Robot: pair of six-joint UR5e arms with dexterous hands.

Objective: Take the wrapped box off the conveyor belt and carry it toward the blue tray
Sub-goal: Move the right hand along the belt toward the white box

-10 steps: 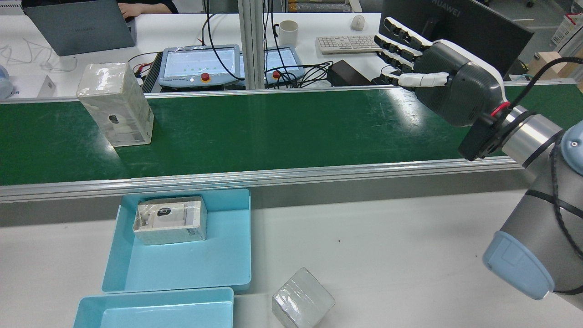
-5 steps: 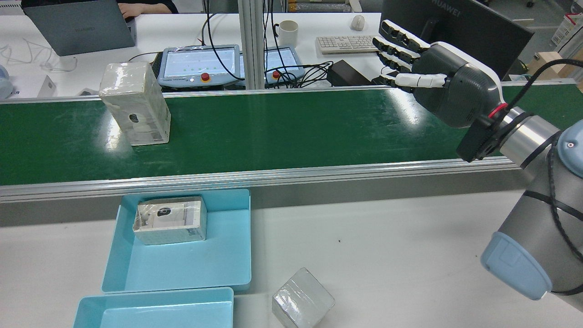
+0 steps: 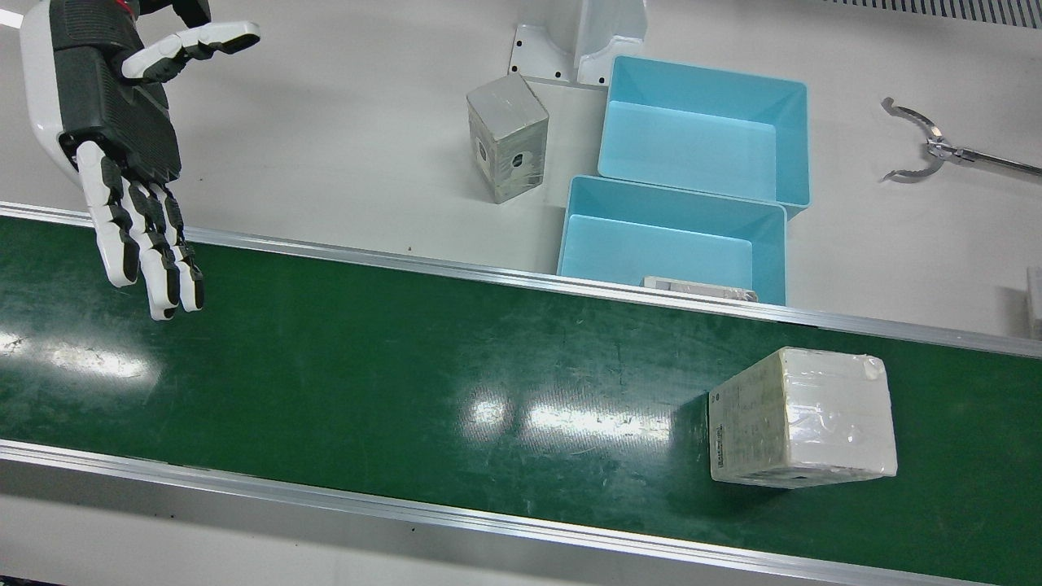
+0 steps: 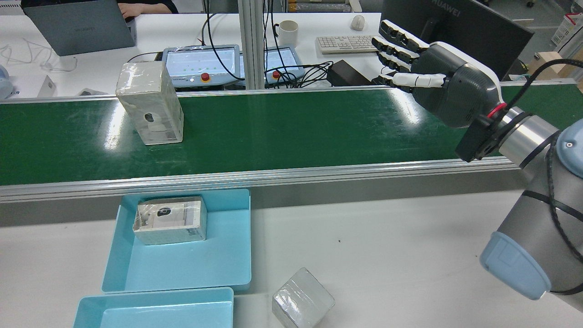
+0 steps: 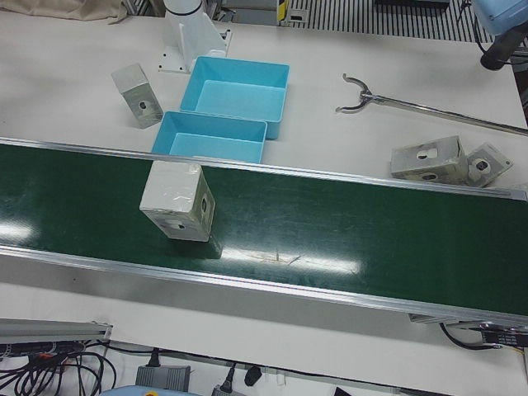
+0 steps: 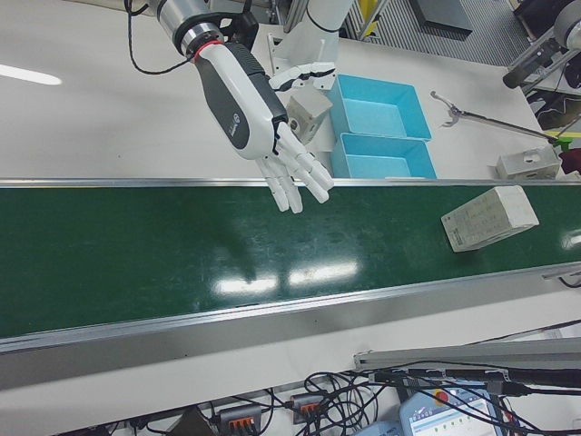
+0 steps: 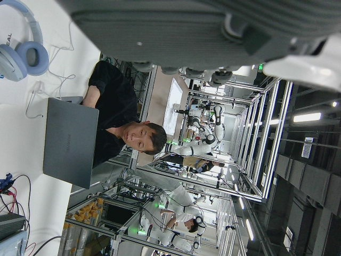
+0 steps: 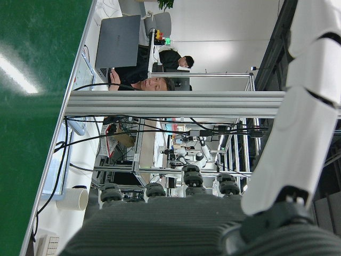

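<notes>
Right hand [image 4: 448, 91] hangs over the right end of the conveyor belt [image 4: 291, 127], palm turned toward the oncoming traffic, fingers [image 3: 151, 252] spread and empty, the thumb held out to one side; that posture reads as a waiting catch, a pocket left for a box to ride into rather than a reach. The wrapped box [image 4: 150, 102] stands upright on the belt toward its left end in the rear view, well apart from the hand, with bare green belt between them. On the near side of the belt sits the blue tray [image 4: 227, 273], already holding another wrapped box [image 4: 169, 220], which is probably why the hand waits downstream and not over the tray. A second tray [image 4: 155, 307] lies nearer still, and a loose box [image 4: 302, 304] rests on the table [image 4: 387, 255] to its right. Left hand shows dark and blurred along the edge of its own camera, its fingers spread open. Against the earlier rear frames, the box on the belt has travelled rightward in steady steps, while the right hand has stayed in place; trays and their contents lie unchanged.
</notes>
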